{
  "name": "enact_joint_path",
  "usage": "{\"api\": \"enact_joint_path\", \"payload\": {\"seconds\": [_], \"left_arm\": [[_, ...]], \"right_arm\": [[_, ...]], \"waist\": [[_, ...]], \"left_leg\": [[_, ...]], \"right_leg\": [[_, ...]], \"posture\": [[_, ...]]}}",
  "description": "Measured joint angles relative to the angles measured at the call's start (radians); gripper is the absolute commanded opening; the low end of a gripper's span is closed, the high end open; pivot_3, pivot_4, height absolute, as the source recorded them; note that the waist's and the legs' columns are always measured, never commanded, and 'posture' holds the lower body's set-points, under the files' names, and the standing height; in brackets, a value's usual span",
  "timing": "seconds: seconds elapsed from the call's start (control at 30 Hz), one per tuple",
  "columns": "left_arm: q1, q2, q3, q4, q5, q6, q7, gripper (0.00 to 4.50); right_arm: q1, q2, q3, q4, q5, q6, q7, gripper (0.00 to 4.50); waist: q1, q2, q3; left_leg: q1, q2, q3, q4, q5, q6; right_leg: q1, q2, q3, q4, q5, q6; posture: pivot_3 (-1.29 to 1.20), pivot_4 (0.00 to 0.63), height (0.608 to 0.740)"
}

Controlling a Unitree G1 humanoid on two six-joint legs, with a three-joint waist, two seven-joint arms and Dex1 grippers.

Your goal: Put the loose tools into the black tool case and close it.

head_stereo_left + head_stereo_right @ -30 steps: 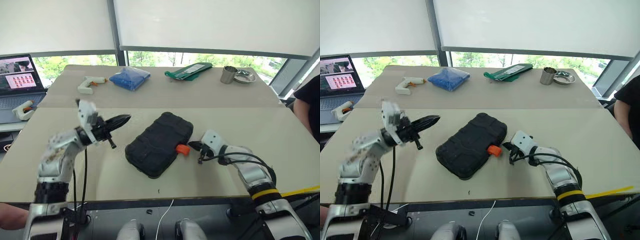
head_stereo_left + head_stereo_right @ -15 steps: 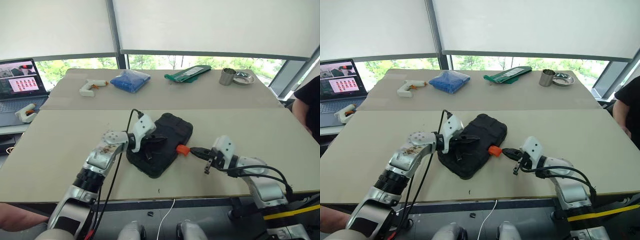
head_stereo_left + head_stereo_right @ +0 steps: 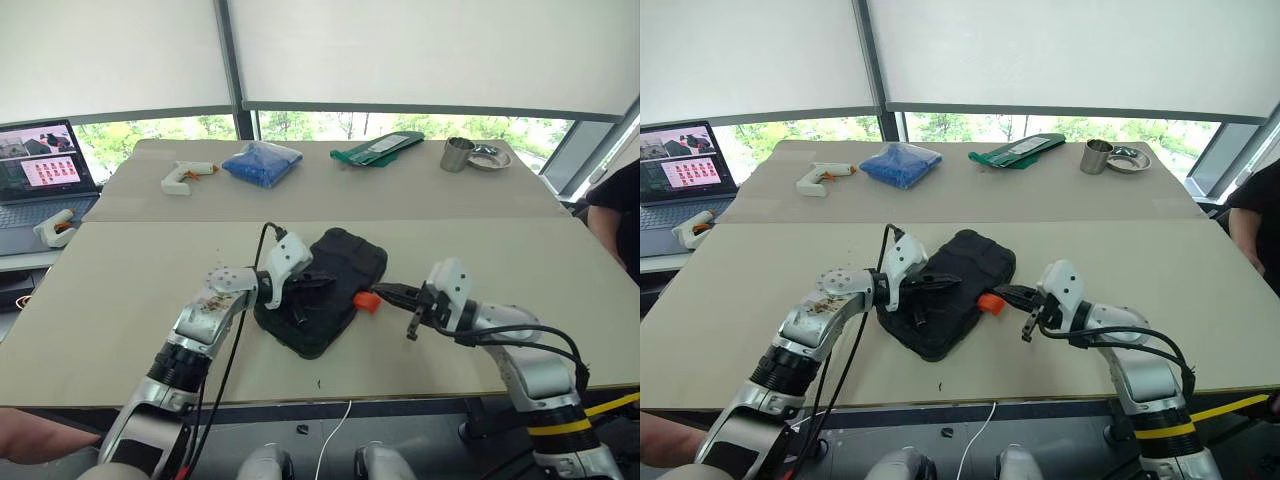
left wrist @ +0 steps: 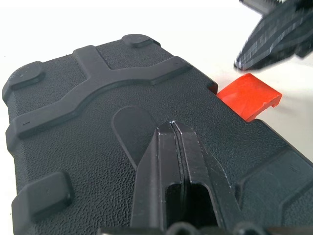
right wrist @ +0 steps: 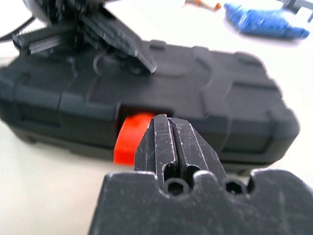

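Observation:
The black tool case point(image 3: 335, 270) lies shut in the middle of the near table, with its orange latch point(image 3: 366, 300) sticking out of the side that faces my right arm. My left gripper point(image 3: 325, 284) is shut, and its tips lie on or just over the textured lid point(image 4: 98, 98). My right gripper point(image 3: 386, 292) is shut too, empty, its tips just short of the latch point(image 5: 129, 139). The loose tools are out of view.
On the far table lie a white glue gun point(image 3: 185, 175), a blue bag point(image 3: 260, 160), a green package point(image 3: 378, 145), a metal cup point(image 3: 457, 152) and a dish point(image 3: 488, 153). A laptop point(image 3: 40, 165) stands at the left. A person's sleeve point(image 3: 615, 200) shows at the right edge.
My left arm swung from the air at the left down and right onto the case lid, then stayed. My right hand drew back a little from the latch and rose slightly.

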Motion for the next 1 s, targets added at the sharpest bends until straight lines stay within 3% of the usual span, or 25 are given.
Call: {"api": "enact_joint_path", "payload": {"seconds": [0.4,1.0], "left_arm": [[0.011,-0.004,0.021,-0.016,0.000,0.033,0.008,0.02],[0.015,-0.004,0.026,-0.019,0.000,0.036,0.007,0.02]], "right_arm": [[0.058,-0.005,0.041,0.073,-0.060,-0.030,0.017,0.00],[-0.014,0.060,0.074,0.154,-0.099,-0.048,-0.005,0.00]], "waist": [[-0.002,0.000,-0.002],[-0.004,0.000,-0.002]], "left_leg": [[0.000,0.000,0.000,0.000,0.000,0.000],[0.000,0.000,0.000,0.000,0.000,0.000]], "right_leg": [[0.000,0.000,0.000,0.000,-0.001,0.001],[-0.001,0.000,0.000,0.000,-0.001,0.001]], "posture": [[0.00,0.150,0.740],[0.00,0.150,0.740]]}}
